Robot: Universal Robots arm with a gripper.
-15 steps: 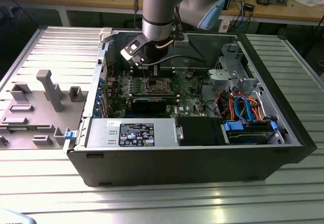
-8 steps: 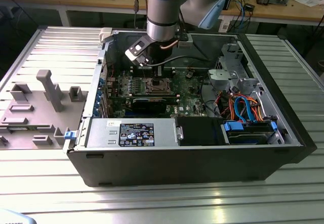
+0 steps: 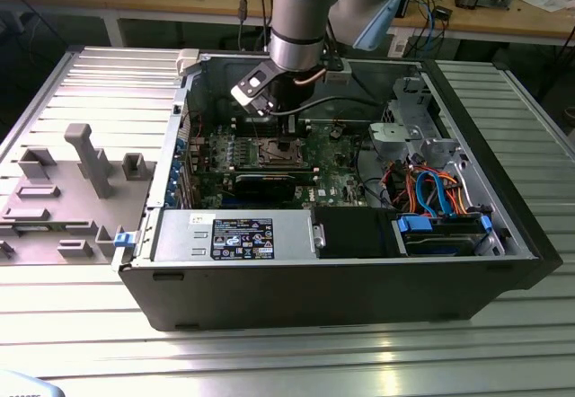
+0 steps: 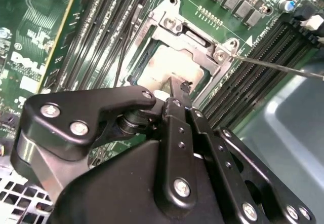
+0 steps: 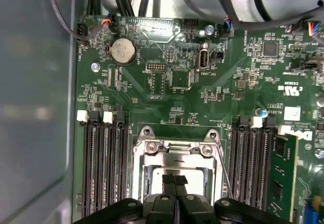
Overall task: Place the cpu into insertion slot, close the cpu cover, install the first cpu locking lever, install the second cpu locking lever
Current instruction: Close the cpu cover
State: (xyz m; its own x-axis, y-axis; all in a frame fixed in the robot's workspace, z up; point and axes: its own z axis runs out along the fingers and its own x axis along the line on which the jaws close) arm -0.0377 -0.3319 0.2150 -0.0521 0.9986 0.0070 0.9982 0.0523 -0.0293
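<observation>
Here, upper-middle in the exterior view, my gripper hangs inside the computer case over the insertion slot. Second wrist view: my fingers pressed together, tips at the cpu inside the cpu cover. First wrist view: a wire locking lever beside the cpu cover.

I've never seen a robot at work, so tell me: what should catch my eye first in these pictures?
Most striking is the grey robot arm reaching down into an open computer case lying on a ribbed metal table. In both wrist views its black gripper, fingers together, hangs right over the tan cpu, framed by the silvery cpu cover amid the green motherboard.
</observation>
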